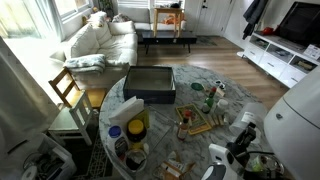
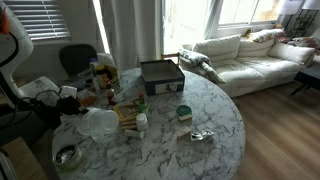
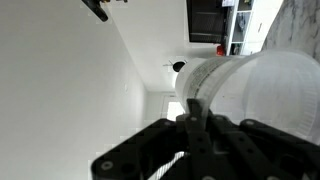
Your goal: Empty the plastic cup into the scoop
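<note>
A clear plastic cup (image 2: 100,122) is tilted on its side in my gripper (image 2: 78,108) at the near-left edge of the round marble table (image 2: 200,110). In the wrist view the fingers (image 3: 192,112) are shut on the cup's wall (image 3: 250,90), and the camera looks up at a white wall and ceiling. A small round metal scoop-like dish (image 2: 66,155) lies on the table just below the cup. In an exterior view the gripper (image 1: 240,138) is at the lower right, and the cup (image 1: 217,154) is plain to see in the other.
A black box (image 2: 161,75) (image 1: 150,84) stands at the far side of the table. Bottles, jars and wooden pieces (image 2: 130,112) crowd the table near the gripper; a green bottle (image 1: 210,98) stands there too. A crumpled foil piece (image 2: 201,135) lies toward the table's front. A sofa (image 2: 250,55) and chairs surround it.
</note>
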{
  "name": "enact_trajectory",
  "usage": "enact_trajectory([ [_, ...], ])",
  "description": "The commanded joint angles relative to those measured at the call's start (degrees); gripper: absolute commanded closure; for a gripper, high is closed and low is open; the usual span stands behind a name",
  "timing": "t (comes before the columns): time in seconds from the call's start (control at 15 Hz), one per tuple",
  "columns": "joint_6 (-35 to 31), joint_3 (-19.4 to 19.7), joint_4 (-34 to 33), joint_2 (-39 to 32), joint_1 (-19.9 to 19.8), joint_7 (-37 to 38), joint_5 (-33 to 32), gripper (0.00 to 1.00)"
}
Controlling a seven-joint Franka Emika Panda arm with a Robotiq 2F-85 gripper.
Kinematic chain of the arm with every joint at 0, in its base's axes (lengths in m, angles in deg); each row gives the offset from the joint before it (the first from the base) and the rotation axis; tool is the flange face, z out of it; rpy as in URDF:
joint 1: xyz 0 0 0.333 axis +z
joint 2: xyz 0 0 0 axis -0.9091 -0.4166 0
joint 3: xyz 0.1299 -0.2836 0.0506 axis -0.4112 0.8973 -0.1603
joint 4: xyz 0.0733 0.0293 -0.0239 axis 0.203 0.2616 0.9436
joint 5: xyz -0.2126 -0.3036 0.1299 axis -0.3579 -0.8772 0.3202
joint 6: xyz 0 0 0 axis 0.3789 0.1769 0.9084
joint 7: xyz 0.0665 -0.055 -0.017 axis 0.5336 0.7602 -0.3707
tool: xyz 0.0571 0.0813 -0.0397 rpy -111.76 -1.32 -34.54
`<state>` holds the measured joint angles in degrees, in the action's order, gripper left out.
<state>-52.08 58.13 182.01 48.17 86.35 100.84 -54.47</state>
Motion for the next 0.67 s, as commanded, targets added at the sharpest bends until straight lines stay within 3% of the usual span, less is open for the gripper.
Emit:
enact_trajectory([
  [0.0,0.98,-0.27,-0.01,1.51,-1.46,-0.24,0.07,0.99],
  [0.33,-1.66,-0.67,1.24,5.38,-4.17,-3.22,0.29,0.99],
  [0.6,-5.58,-0.79,3.93,13.04,-7.34,-8.08,0.26,0.99],
])
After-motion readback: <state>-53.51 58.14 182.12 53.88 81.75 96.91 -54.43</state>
